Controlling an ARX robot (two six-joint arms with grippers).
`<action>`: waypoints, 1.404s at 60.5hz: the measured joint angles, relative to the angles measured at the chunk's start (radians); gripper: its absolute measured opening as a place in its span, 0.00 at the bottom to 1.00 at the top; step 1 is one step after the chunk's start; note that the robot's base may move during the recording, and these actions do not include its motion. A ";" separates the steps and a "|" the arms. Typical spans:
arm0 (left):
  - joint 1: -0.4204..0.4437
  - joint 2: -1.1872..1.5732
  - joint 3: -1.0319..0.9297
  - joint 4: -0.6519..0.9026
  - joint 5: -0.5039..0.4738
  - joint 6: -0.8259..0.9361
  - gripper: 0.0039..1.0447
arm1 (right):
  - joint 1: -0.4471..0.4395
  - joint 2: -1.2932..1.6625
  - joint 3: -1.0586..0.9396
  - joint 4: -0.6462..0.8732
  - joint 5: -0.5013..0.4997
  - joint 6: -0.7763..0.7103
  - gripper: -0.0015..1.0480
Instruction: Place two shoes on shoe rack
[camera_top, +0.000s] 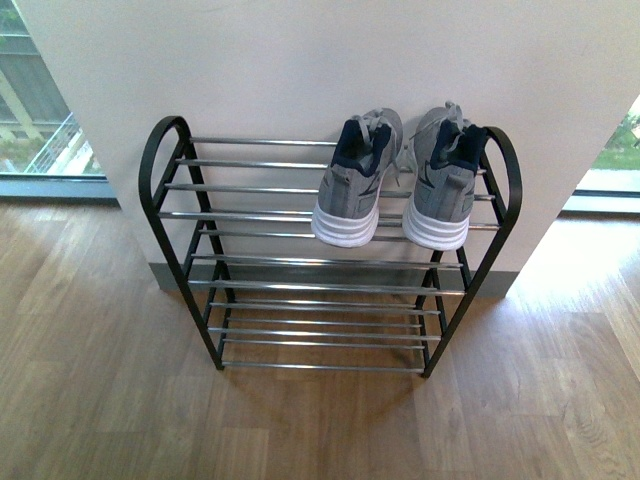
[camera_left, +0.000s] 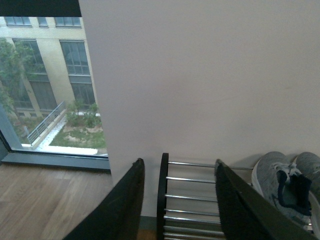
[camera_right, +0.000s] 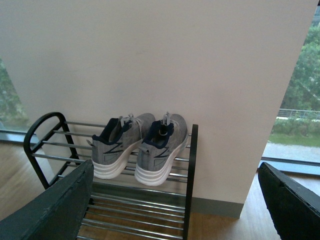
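Two grey knit sneakers, one (camera_top: 357, 180) beside the other (camera_top: 443, 180), stand side by side with their heels outward on the right half of the shoe rack's (camera_top: 250, 189) top tier. They also show in the right wrist view as the left shoe (camera_right: 116, 146) and the right shoe (camera_right: 159, 150), and partly as shoes (camera_left: 280, 180) in the left wrist view. My left gripper (camera_left: 177, 200) is partly open, held apart from the rack's left end (camera_left: 162, 195). Wide open, my right gripper (camera_right: 175, 205) hangs off the rack's right end (camera_right: 191, 175). Neither holds anything. Neither arm shows in the front view.
A white wall (camera_top: 330, 70) stands behind the rack with a grey skirting (camera_right: 220, 207). Wooden floor (camera_top: 90, 400) spreads in front and to both sides. Floor-level windows (camera_left: 45, 90) flank the wall. The rack's lower tiers (camera_top: 320, 330) and the top tier's left half carry nothing.
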 joint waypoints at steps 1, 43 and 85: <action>0.013 -0.021 -0.025 0.000 0.014 0.000 0.26 | 0.000 0.000 0.000 0.000 0.000 0.000 0.91; 0.257 -0.442 -0.272 -0.174 0.251 0.008 0.01 | 0.000 0.000 0.000 0.000 0.000 0.000 0.91; 0.259 -0.735 -0.319 -0.398 0.258 0.009 0.01 | 0.000 0.000 0.000 0.000 0.000 0.000 0.91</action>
